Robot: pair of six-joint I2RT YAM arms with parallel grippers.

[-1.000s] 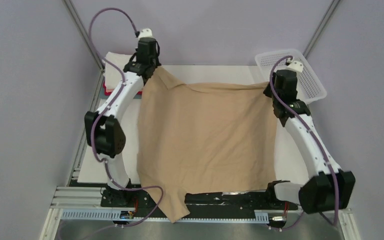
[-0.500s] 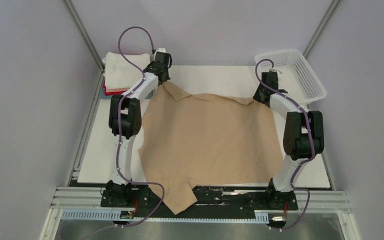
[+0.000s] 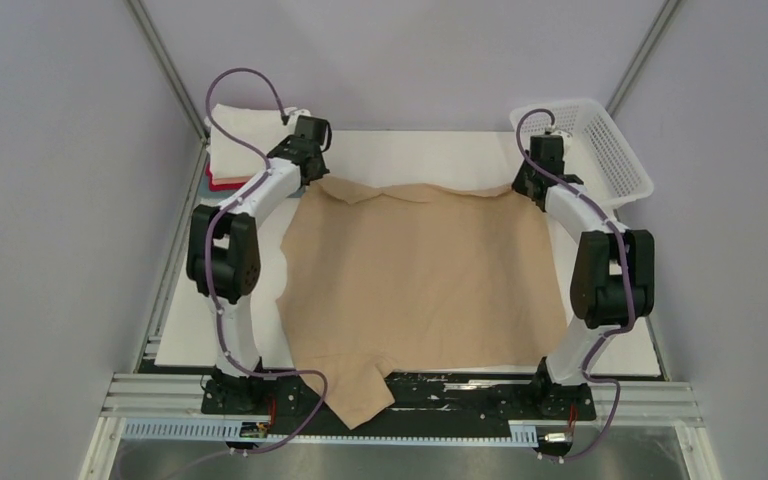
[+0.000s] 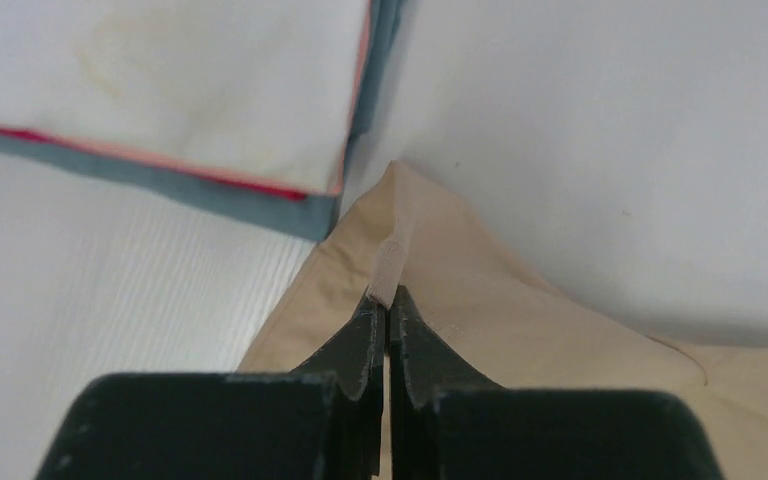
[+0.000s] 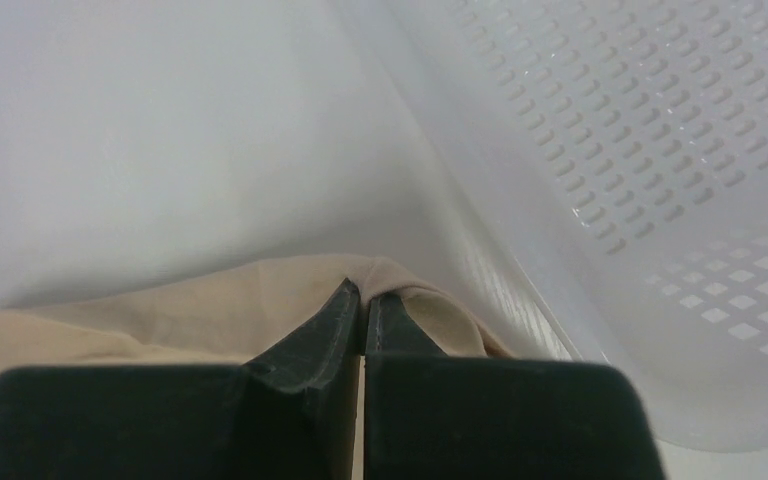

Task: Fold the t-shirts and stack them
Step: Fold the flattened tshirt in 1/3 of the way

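Your left gripper [image 4: 388,300] is pressed together on a thin ridge of the tan t-shirt [image 3: 420,270]. The black fingers are closed with only that strip of cloth between them, at the shirt's far-left corner. Your right gripper [image 5: 363,292] is clamped the same way on a bunched edge of the same shirt at its far-right corner (the cloth humps up around both fingertips there).

Just past the left fingertips sits the folded stack [image 4: 160,80]: cream-white on top, slivers of pink and red under it, grey-blue at the bottom. Its near corner lies just beside the pinched tan corner; you cannot tell from the wrist view whether the two touch. On the right, the sloping wall of the white mesh basket [image 5: 680,150] rises just beside the pinched cloth.

From the overhead camera, the tan t-shirt lies spread nearly flat across the white table [image 3: 430,150], between your two arms. Its far edge is slightly wavy from one gripper to the other. One sleeve [image 3: 355,400] drapes over the table's near edge and across the black base plate [image 3: 480,392] between the arm bases. The folded stack sits at the table's far-left corner and the basket at its far-right corner, with the shirt well apart from neither.
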